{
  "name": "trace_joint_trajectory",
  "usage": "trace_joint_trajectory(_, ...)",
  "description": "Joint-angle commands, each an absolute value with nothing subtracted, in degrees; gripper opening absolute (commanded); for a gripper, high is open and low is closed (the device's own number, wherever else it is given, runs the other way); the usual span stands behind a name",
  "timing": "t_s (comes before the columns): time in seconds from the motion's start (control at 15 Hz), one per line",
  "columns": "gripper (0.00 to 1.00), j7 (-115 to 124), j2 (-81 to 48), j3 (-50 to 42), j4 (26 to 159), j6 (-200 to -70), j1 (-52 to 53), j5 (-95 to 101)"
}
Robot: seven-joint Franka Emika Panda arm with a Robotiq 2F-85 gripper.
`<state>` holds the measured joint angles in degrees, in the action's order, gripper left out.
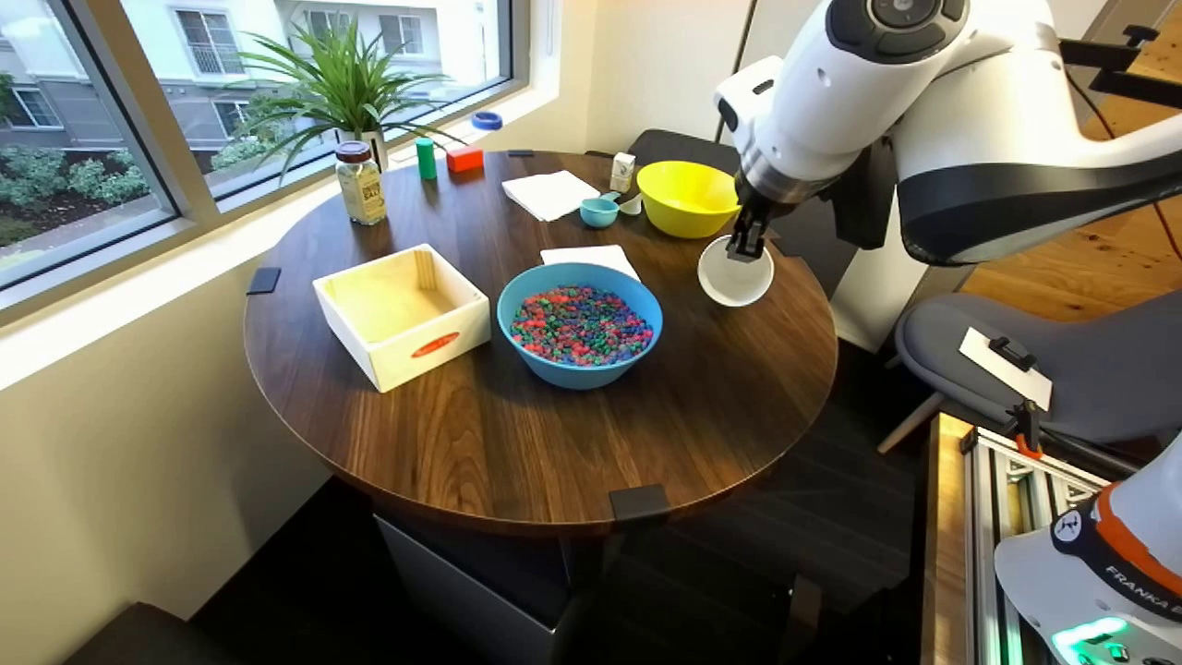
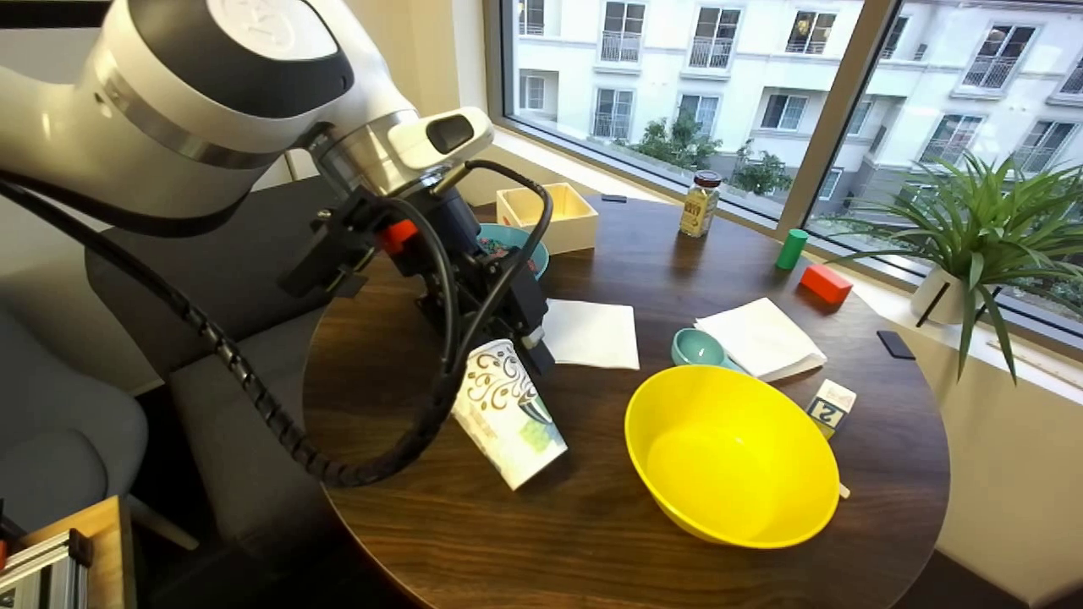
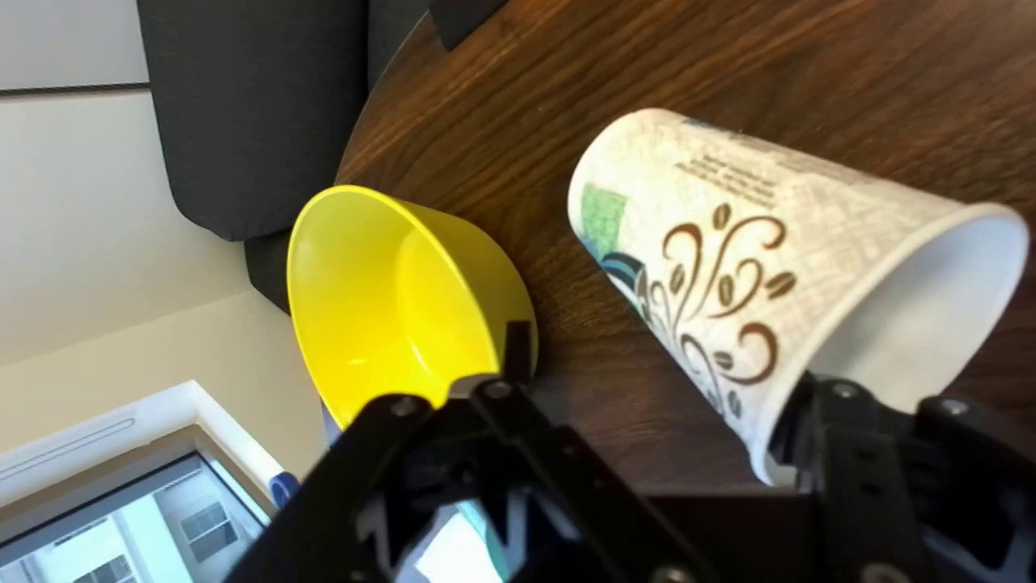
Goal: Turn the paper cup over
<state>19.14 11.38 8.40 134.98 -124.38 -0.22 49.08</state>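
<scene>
End effector (image 3: 657,385): fingers apart; in the wrist view, one finger overlaps the mouth of the paper cup (image 3: 720,267), contact indeterminable; the paper cup lies on its side on the worktop (image 1: 526,443), near the yellow bowl (image 2: 728,457).

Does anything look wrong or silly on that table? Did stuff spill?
Yes, the paper cup looks odd: it is tipped over sideways, its open end by the spread fingers, and cups usually stand up straight. I see no spill: the colourful bits that show are inside the blue bowl.
</scene>
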Motion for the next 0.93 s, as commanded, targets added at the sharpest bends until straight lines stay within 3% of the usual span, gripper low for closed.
trace_joint_trajectory(0.0,0.96,19.8,10.7,7.0,134.1,-125.0,1.0,47.4)
trace_joint_trajectory(0.07,1.0,19.8,10.7,6.7,134.0,-125.3,1.0,47.0)
trace_joint_trajectory(0.87,1.0,18.9,11.9,1.9,132.8,-131.5,-0.4,18.3)
